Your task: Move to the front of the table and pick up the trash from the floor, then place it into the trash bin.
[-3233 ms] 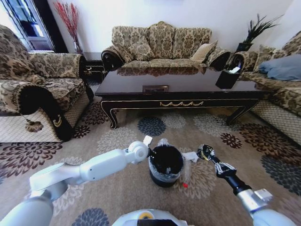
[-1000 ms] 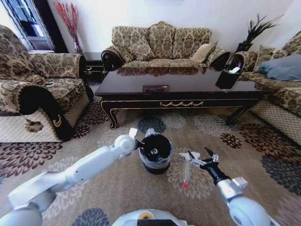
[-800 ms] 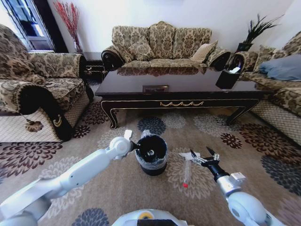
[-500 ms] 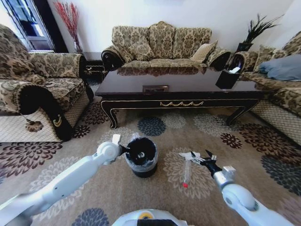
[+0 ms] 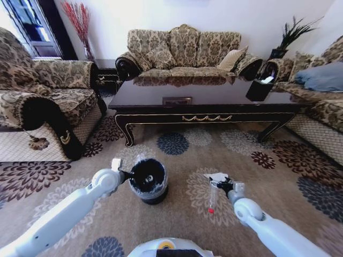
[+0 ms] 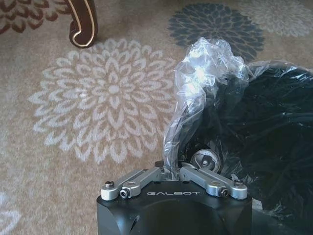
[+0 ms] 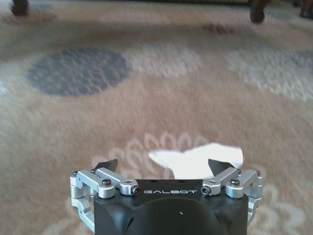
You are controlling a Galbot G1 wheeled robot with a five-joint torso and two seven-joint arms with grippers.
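We stand on the floor (image 5: 177,214), a beige carpet with round floral medallions, facing the front of the counter (image 5: 203,96), a long, low, glossy dark piece with gold scrollwork on its apron and curved legs. Patterned sofas (image 5: 182,51) ring it on three sides, and a black angular holder (image 5: 259,88) with white paper sits at the counter's right end. Nothing lies between us and the trash.

Our left hand (image 6: 174,172) is clenched on the rim of the trash bin (image 5: 148,180), pinching the thin, crinkled, translucent liner (image 6: 203,73), which bunches up above the fingers. The bin is a small round black bucket, standing on the carpet before the counter's left front leg.

Our right hand (image 7: 164,169) hangs low over the carpet with its fingers spread wide, released and holding nothing. The crumpled white tissue (image 7: 198,159) lies flat on a pale medallion just ahead of it, between the fingertips. A slim clear bottle (image 5: 213,198) with a red cap lies just beside, towards us.
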